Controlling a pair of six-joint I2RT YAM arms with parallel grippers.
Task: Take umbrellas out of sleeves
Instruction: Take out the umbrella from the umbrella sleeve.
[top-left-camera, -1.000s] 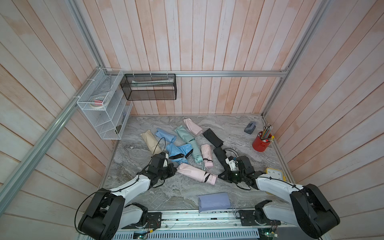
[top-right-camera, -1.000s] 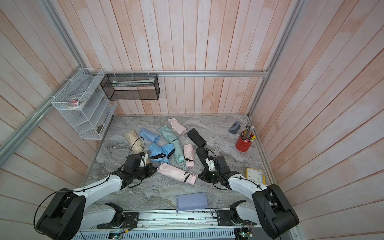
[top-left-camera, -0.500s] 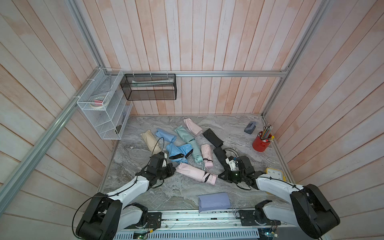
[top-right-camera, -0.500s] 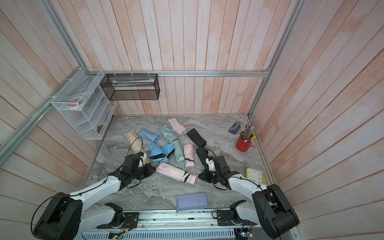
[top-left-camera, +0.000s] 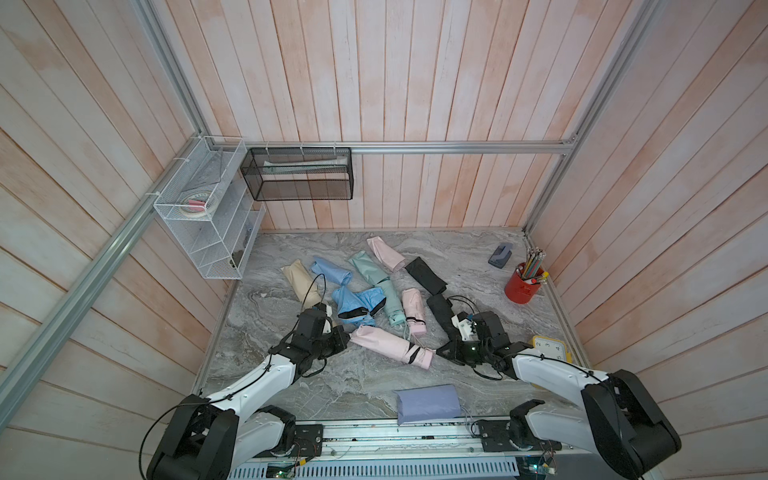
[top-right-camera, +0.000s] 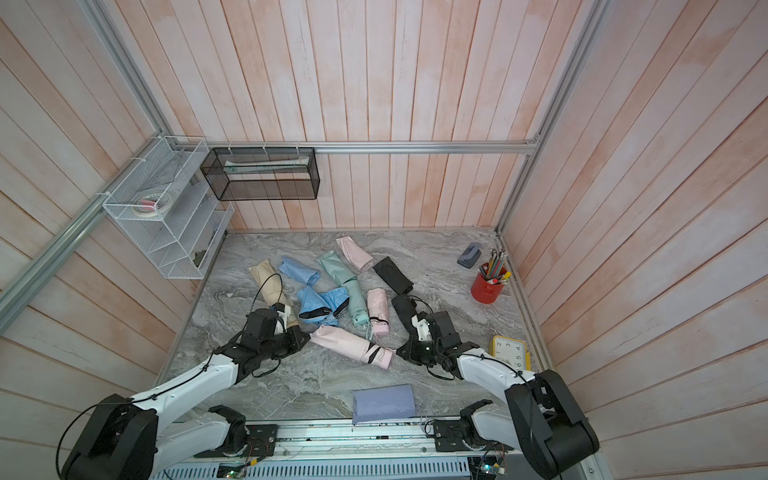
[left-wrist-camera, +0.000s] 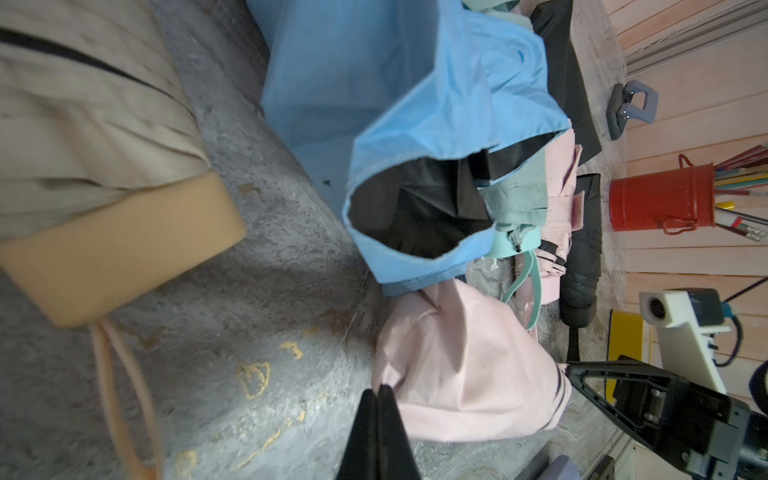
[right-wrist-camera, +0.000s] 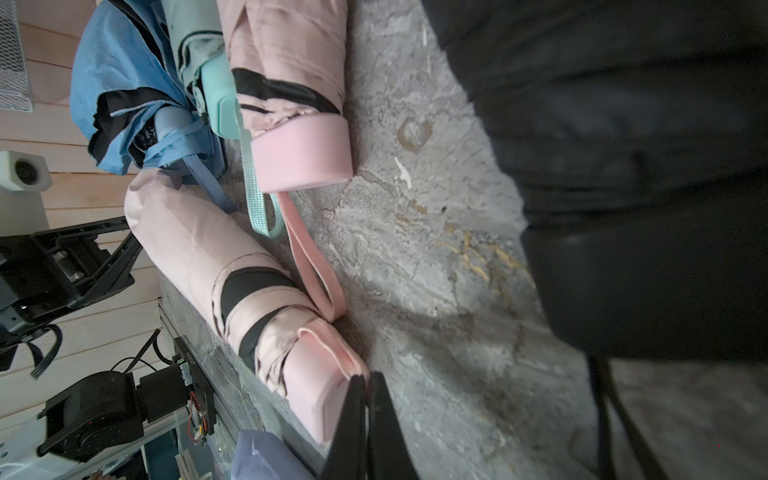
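- Left gripper (left-wrist-camera: 380, 392) pinched shut on pink sleeve (top-left-camera: 380, 341), closed end; right gripper (right-wrist-camera: 365, 378) clamped on pink umbrella (right-wrist-camera: 311, 386), handle end.
- Pull apart straight along the axis, low, with a firm sleeve grip; a sideways tug would likely bunch the fabric.
- Umbrella lies mid-bench, nearer front edge. Long axis diagonal: handle toward front-right corner, tip hidden in sleeve, toward left edge.

Whitewashed pink wood-plank walls (top-left-camera: 415, 83) close the booth at 9, 12 and 3 o'clock, framed by aluminium rails (top-left-camera: 457, 146). The work surface is a grey marble-patterned tabletop (top-left-camera: 353, 386). A white wire shelf (top-left-camera: 208, 249) hangs on the wall at 10 o'clock, with a black mesh basket (top-left-camera: 299, 189) just beside it toward 11. The light is soft and even.
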